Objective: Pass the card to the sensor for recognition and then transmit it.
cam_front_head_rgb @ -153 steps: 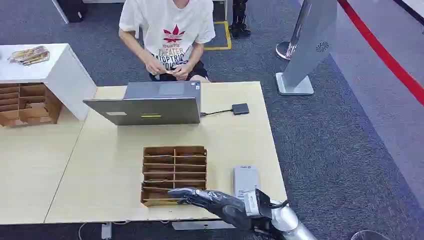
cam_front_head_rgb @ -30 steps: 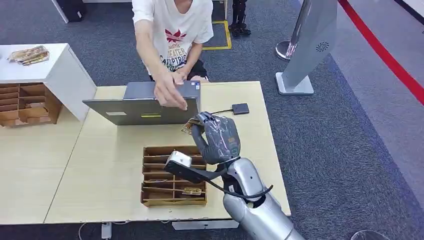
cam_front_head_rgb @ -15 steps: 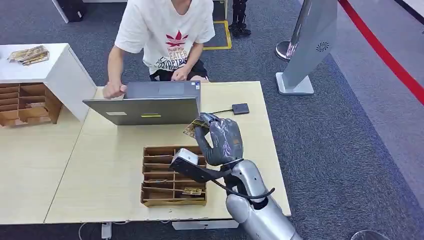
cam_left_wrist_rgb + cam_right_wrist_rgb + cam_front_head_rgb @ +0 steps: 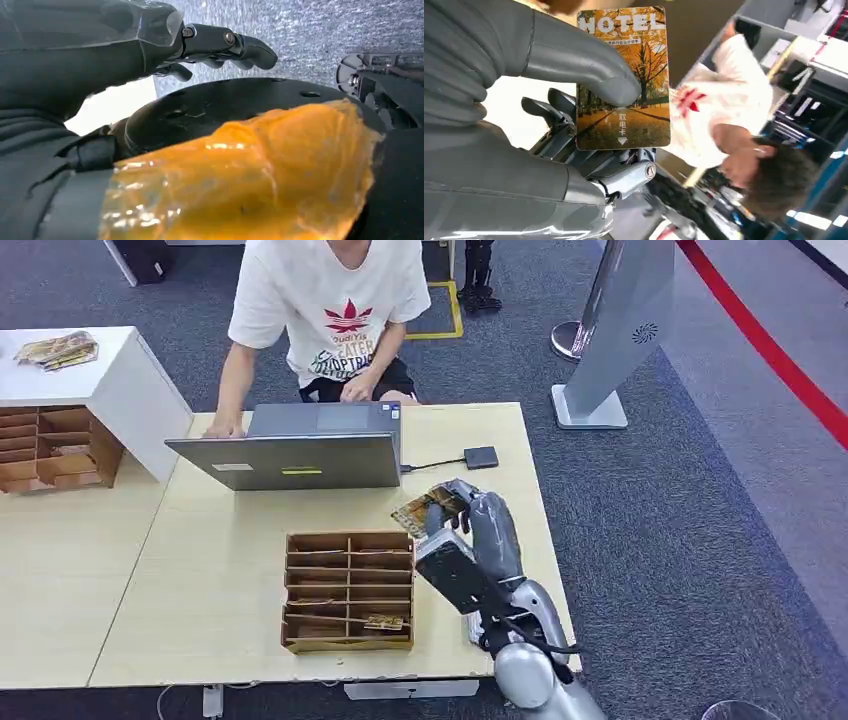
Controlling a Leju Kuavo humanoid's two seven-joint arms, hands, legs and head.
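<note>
Fingers: right hand (image 4: 470, 515) pinches one card (image 4: 623, 80) between thumb and fingers (image 4: 589, 67); left hand (image 4: 100, 60) curled, holding nothing.
Card text: "HOTEL", "取电卡".
Card place: centre right of head view, raised above the table (image 4: 200, 580).
Nearby: one laptop (image 4: 300, 455), one wooden organiser (image 4: 349, 590).

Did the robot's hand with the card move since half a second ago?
Yes. The right hand holding the card has slid rightward, away from the laptop, toward the table's right edge.
</note>
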